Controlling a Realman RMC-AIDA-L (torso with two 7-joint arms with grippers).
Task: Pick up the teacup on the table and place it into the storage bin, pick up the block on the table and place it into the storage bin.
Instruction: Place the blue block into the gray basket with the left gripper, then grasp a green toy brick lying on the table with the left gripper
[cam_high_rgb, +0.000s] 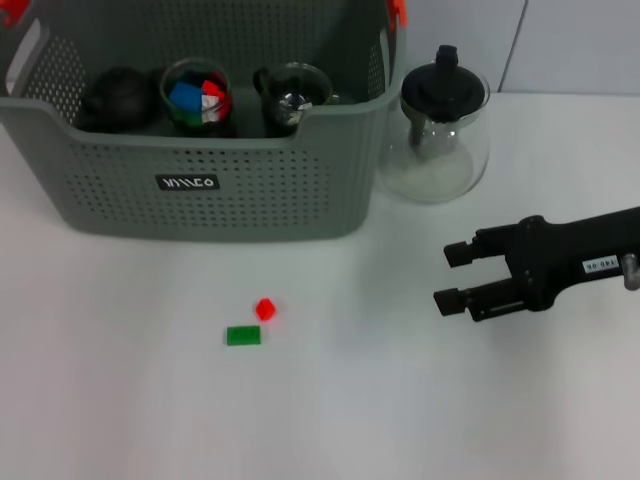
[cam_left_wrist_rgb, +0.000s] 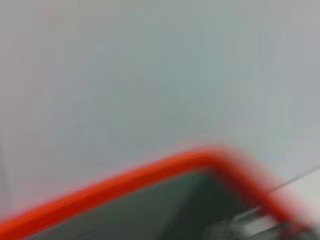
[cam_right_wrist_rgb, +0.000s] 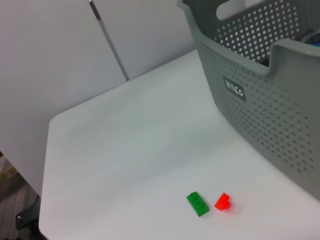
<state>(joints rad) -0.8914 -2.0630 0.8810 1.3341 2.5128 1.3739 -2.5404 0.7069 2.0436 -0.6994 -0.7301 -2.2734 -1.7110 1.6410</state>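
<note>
Green block (cam_high_rgb: 243, 336) lies nearest on the table (cam_high_rgb: 120, 400), flat, with the red block (cam_high_rgb: 265, 309) just beside it at its 1 o'clock; whether they touch I cannot tell. Right gripper (cam_high_rgb: 452, 277) hovers at 3 o'clock of the pair, well apart, fingers spread and pointing toward them, holding nothing and touching nothing. Farther back stands the storage bin (cam_high_rgb: 210, 200), label facing me. Inside: a dark teapot (cam_high_rgb: 115, 98), a glass cup (cam_high_rgb: 197, 98) holding coloured blocks, and another glass teacup (cam_high_rgb: 290, 95). Glass teapot (cam_high_rgb: 443, 135) sits on the table at the bin's 3 o'clock.

Judgement: teacup looks stowed; block step is in hand. Next move calls for sweeping across toward 9 o'clock, dropping over one block, then pinching it.

Left gripper: not seen; its camera shows only an orange rim (cam_left_wrist_rgb: 125, 177).
</note>
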